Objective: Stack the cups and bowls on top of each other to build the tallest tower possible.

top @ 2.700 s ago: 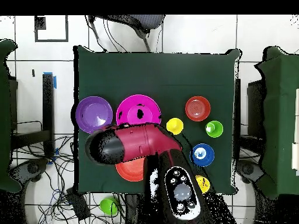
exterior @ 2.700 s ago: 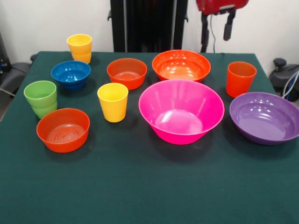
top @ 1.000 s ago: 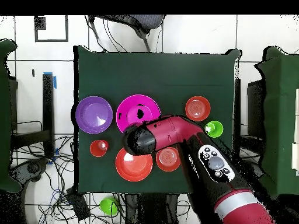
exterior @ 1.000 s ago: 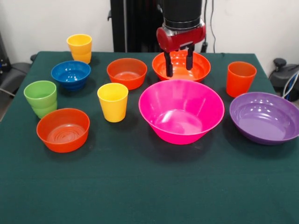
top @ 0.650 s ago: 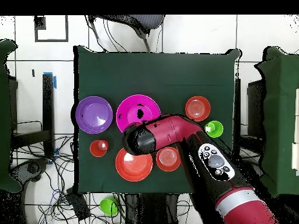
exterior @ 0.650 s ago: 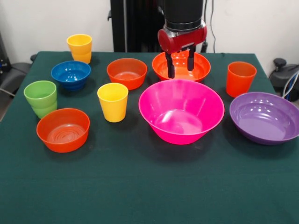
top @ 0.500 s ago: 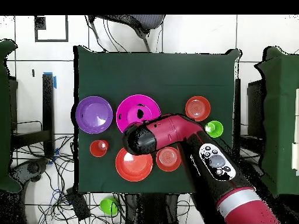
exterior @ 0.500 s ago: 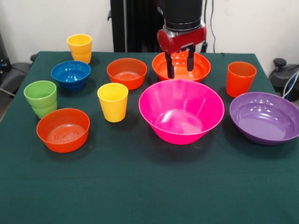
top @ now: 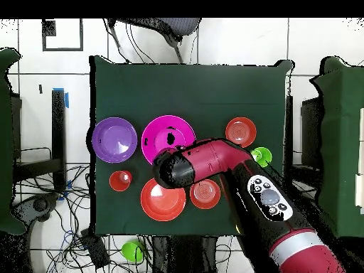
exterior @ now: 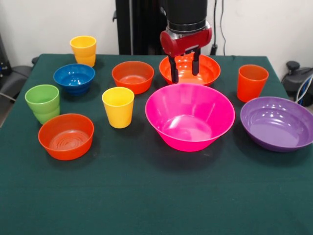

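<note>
Dark green cloth covers the tabletop (exterior: 146, 196), and every cup and bowl stands on it apart from the others, upright, with nothing stacked. In the front view the pincer (exterior: 184, 70) hangs open and empty, its two black fingers (exterior: 173, 70) spread apart in front of the large orange bowl (exterior: 205, 71), just above that bowl's near rim and behind the far rim of the largest pink bowl (exterior: 190, 115). The pink bowl sits near the middle of the tabletop, with the large purple bowl (exterior: 277, 122) just beside it at the picture's right and an orange cup (exterior: 252, 82) behind the purple one. To the pink bowl's left stands a yellow cup (exterior: 118, 106); behind that cup sits a small orange bowl (exterior: 132, 76). Further left are the small blue bowl (exterior: 74, 78), with the second yellow cup (exterior: 83, 50) behind it, then the green cup (exterior: 43, 103) and, in front of that, the other small orange bowl (exterior: 65, 135). From overhead, the red and black arm (top: 213, 162) reaches across the cloth and hides several of the things; the purple bowl (top: 114, 139) shows clear of it, the pink bowl (top: 165, 132) and the large orange bowl (top: 161, 202) only in part.
</note>
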### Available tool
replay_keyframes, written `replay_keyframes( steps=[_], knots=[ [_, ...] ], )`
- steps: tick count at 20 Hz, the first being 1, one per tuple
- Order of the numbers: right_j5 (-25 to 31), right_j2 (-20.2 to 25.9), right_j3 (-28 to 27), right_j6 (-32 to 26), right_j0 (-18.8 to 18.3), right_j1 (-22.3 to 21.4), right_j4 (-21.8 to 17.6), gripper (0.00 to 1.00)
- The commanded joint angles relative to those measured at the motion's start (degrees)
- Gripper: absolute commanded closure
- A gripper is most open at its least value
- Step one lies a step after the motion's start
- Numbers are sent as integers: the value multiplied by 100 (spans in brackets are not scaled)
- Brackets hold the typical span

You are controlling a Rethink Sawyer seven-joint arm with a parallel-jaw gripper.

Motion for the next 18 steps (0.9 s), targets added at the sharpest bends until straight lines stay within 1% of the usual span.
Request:
replay_keyframes(
  steps=[1, 8, 12, 15, 18],
  knots=[
    [7, 285, 50, -852, -89, 249, -569, 0],
    [42, 350, 80, -844, -147, 269, -621, 0],
    [85, 325, 65, -824, -115, 278, -680, 0],
    [257, 355, 75, -962, -148, 290, -660, 0],
    [393, 445, 120, -1198, -260, 320, -670, 0]
  ],
)
